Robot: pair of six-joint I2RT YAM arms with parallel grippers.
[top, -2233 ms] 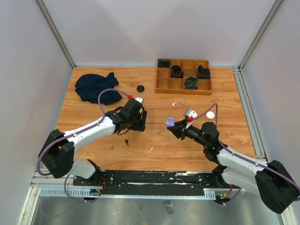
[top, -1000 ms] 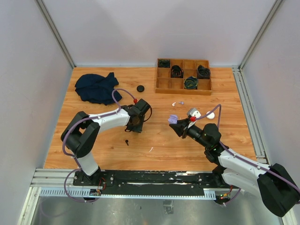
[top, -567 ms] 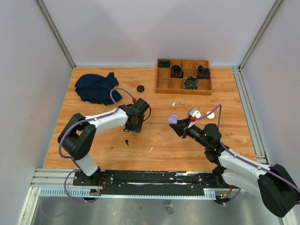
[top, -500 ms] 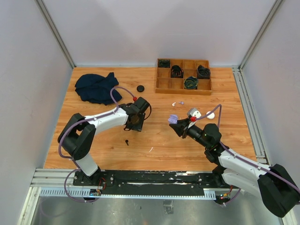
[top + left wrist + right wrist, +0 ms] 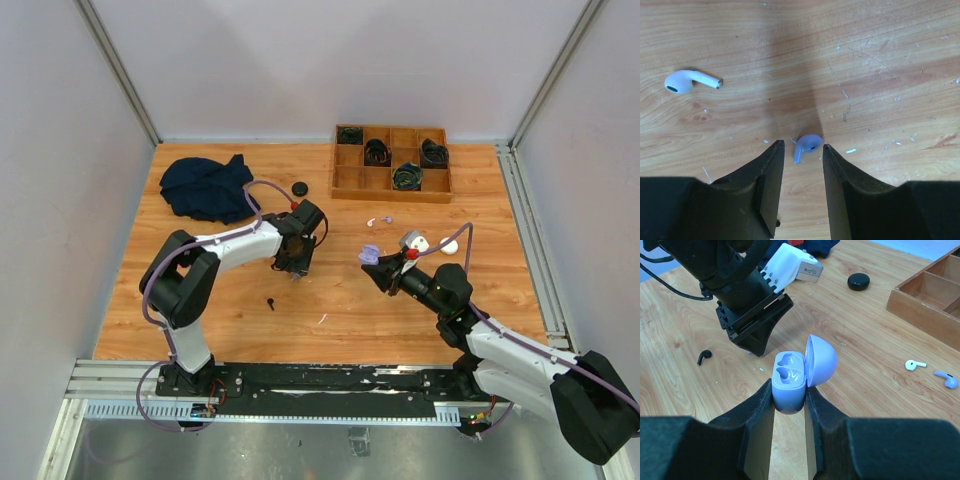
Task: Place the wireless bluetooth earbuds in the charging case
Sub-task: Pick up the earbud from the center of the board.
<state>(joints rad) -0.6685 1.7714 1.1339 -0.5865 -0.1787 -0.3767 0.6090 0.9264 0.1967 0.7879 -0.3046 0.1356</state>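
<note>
My right gripper (image 5: 789,390) is shut on an open pale purple charging case (image 5: 789,380) and holds it above the table, lid up and both sockets empty; the case also shows in the top view (image 5: 368,256). My left gripper (image 5: 800,150) is open and empty, low over the table left of the case (image 5: 296,268). In the left wrist view a pale purple earbud (image 5: 807,146) lies on the wood just past the fingertips. A white earbud (image 5: 690,81) lies further left. Both buds lie near the left gripper. A black earbud (image 5: 270,303) lies near the left arm.
A wooden compartment tray (image 5: 392,192) with coiled black cables stands at the back right. A black round case (image 5: 299,188) and a dark blue cloth (image 5: 205,186) lie at the back left. A white round case (image 5: 449,245) lies beside the right arm.
My left gripper has moved down toward the table and turned a little. My right gripper has stayed almost still with the open case.
</note>
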